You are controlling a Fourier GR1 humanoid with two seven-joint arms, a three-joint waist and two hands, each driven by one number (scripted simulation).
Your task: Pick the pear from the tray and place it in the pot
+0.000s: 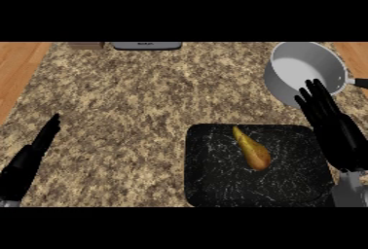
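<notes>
A yellow-orange pear (252, 150) lies on its side near the middle of a black speckled tray (215, 185) at the lower right of the counter. A grey pot (305, 69) with a pale inside stands at the far right, beyond the tray. My right hand (332, 127) hovers over the tray's right edge with straight fingers pointing toward the pot; it is open, holds nothing, and sits to the right of the pear. At the lower left my left hand (30, 155) rests open, fingers pointing up.
The granite counter (144, 97) has wooden strips along its left and right sides. A grey appliance (146, 45) and a small brown object (87, 45) sit at the far edge. The pot's dark handle (358, 82) sticks out to the right.
</notes>
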